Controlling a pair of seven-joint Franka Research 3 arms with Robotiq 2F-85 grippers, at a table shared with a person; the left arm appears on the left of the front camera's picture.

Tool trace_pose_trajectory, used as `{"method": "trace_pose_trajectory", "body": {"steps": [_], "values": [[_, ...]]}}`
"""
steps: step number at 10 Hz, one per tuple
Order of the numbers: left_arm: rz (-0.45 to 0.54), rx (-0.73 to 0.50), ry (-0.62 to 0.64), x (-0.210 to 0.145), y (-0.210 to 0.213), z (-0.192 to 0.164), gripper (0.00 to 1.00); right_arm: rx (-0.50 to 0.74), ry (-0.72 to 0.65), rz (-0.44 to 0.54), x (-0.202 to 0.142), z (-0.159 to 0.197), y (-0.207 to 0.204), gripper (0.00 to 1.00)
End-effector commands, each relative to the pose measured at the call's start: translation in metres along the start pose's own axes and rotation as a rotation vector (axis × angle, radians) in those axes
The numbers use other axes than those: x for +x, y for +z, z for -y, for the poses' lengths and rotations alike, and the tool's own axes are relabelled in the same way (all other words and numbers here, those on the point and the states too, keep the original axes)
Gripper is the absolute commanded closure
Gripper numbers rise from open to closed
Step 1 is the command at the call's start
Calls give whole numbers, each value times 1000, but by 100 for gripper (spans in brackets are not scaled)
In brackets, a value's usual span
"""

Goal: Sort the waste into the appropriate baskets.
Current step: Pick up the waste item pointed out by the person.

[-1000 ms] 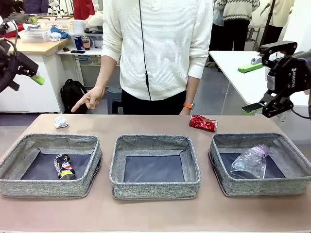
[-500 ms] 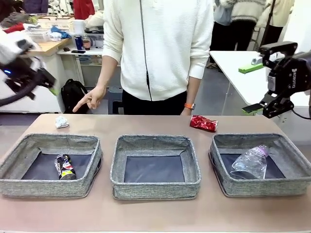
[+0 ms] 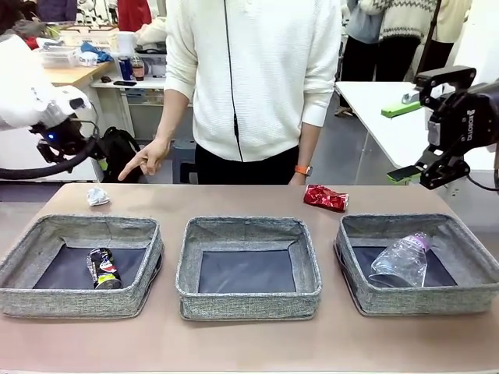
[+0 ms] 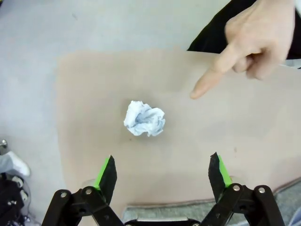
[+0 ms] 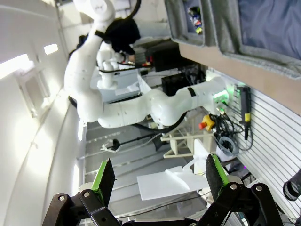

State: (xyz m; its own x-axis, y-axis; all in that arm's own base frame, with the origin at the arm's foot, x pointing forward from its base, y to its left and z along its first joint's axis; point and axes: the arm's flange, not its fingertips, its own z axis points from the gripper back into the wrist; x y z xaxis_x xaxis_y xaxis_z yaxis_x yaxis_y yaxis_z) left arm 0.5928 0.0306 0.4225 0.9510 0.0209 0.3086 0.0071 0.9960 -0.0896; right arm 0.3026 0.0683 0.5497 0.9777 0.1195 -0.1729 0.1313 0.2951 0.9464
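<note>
Left wrist view: paper wad (image 4: 144, 118) near table (image 4: 94, 84) corner, open surface around.

Brown table (image 3: 249, 343), white sweater (image 3: 257, 70), orange wristband (image 3: 303, 169), black backpack (image 3: 115, 156)

Front camera looks across the table (image 3: 249, 343). Left wrist camera faces down, close over the paper wad (image 4: 144, 118) ahead of the left gripper (image 4: 162, 172); front shares it. Right wrist camera, rolled, faces the left arm (image 5: 122, 113).

Grey floor (image 3: 352, 152), cluttered wooden desk (image 3: 72, 75) far left, white table (image 3: 376, 101) right.
</note>
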Motion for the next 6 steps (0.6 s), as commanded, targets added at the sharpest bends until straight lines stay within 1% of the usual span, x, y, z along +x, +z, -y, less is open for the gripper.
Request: {"method": "trace_pose_trajectory", "body": {"steps": [1, 3, 4, 6], "values": [[-28, 16, -67, 7, -22, -7, 0, 18, -13, -2, -2, -5, 0, 0], [-86, 38, -105, 7, -46, -18, 0, 18, -13, -2, -2, -5, 0, 0], [-97, 12, -126, 7, -55, -22, 0, 18, -13, -2, -2, -5, 0, 0], [-73, 14, -139, 7, -73, -24, 0, 18, -13, -2, -2, -5, 0, 0]]}}
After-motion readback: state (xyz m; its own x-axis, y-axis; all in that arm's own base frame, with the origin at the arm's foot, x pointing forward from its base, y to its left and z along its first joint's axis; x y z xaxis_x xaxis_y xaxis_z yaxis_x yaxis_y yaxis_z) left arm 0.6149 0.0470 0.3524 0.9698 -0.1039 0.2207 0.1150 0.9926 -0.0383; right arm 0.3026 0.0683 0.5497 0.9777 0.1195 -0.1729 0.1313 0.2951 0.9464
